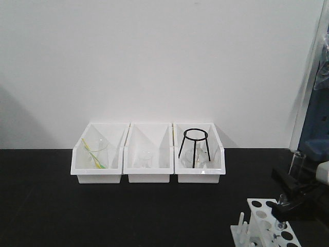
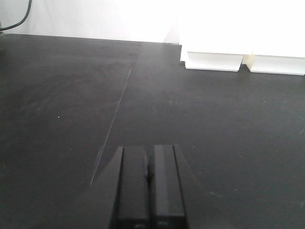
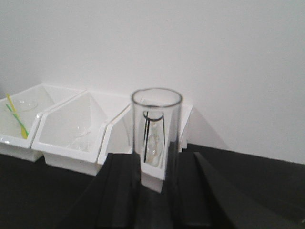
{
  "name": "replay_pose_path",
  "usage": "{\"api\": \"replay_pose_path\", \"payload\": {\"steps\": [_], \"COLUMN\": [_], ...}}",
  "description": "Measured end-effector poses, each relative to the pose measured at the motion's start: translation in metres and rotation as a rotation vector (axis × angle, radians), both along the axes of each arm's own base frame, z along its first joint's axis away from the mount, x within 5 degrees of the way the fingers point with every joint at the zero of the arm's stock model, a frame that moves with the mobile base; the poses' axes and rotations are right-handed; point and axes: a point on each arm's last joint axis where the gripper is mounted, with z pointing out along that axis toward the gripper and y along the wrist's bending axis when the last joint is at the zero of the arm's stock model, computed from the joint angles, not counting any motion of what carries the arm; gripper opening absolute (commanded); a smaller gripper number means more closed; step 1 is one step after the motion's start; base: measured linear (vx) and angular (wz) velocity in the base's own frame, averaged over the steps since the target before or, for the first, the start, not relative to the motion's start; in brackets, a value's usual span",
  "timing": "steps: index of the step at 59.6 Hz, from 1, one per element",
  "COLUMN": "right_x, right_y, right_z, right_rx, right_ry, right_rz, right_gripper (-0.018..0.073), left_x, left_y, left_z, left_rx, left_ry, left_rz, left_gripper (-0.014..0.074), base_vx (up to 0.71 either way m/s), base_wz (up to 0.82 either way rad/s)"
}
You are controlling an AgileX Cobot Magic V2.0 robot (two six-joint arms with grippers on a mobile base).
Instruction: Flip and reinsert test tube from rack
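The clear glass test tube (image 3: 156, 129) stands upright with its open mouth on top, and my right gripper (image 3: 157, 191) is shut on its lower part. In the front view the same test tube (image 1: 296, 165) rises from the right gripper (image 1: 291, 198) at the far right, just above the back end of the white rack (image 1: 264, 224). The rack sits at the bottom right, with round holes and upright pegs (image 1: 241, 222) on its left side. My left gripper (image 2: 150, 176) hovers low over the black tabletop, its fingers pressed together with nothing between them.
Three white open-front bins stand in a row against the back wall. The left bin (image 1: 78, 165) holds a beaker and a yellow-green stick, the middle bin (image 1: 149, 176) small glassware, the right bin (image 1: 218, 163) a black tripod stand (image 1: 194, 146). A blue device (image 1: 318, 128) is at the right edge.
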Motion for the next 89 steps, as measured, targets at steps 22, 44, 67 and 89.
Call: {"api": "replay_pose_path", "payload": {"steps": [22,44,67,89], "right_x": [-0.036,-0.034,-0.036,-0.036], "right_y": [-0.01,-0.002,-0.004,-0.005], "right_z": [0.051,0.033,0.018,0.019], "right_rx": [-0.013,-0.649,-1.278,-1.213], "right_ry": [-0.025,-0.019,-0.059,-0.034], "right_rz": [-0.113,0.064,0.231,0.203], "right_gripper": [-0.001,-0.0009,-0.0009,-0.0009], "left_x": [0.0,0.0,0.0,0.0], "left_y": [0.0,0.0,0.0,0.0], "left_z": [0.0,0.0,0.0,0.0], "left_rx": [0.0,0.0,0.0,0.0], "left_ry": [0.0,0.0,0.0,0.0], "left_rz": [0.0,0.0,0.0,0.0], "left_gripper": [-0.0006,-0.0006,-0.0006,-0.0006], "base_vx": [0.0,0.0,0.0,0.0], "base_wz": [0.0,0.0,0.0,0.0]}}
